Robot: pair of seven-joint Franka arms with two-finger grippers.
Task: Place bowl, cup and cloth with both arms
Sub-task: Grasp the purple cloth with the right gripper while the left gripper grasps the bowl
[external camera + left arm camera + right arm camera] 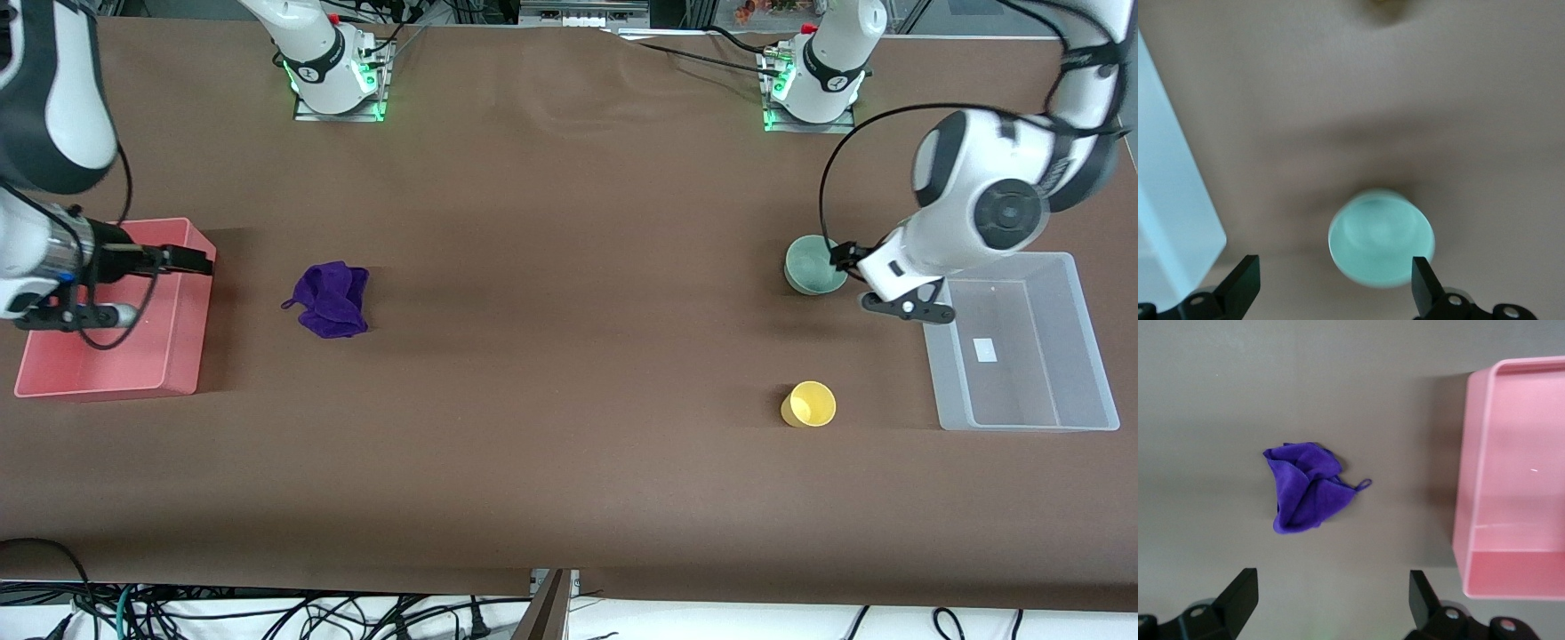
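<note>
Pink bin [182, 369]: stands at the right arm's end of the table; taken here as the landmark. Nothing visible inside.
Right gripper [203, 260]: over the pink bin's rim, jaws wide and empty. The right wrist view shows both fingertips [1238, 593] spread, with the cloth well clear of them.
Cloth [332, 299]: rumpled heap on the table, beside the pink bin toward the left arm's end. Recommend a descent onto the thickest fold, closing low to catch fabric rather than air.
Bowl [813, 265]: upright, well apart from the pink bin, near the clear bin [1080, 356].
Left gripper [902, 298]: wide and empty, just beside the bowl, between it and the clear bin. In the left wrist view the bowl [1381, 237] sits between the spread fingers. Judgement: centre one finger inside the rim, one outside, before closing; a glossy wall may slip.
Cup [808, 404]: upright, nearer the front camera than the bowl, untouched.
</note>
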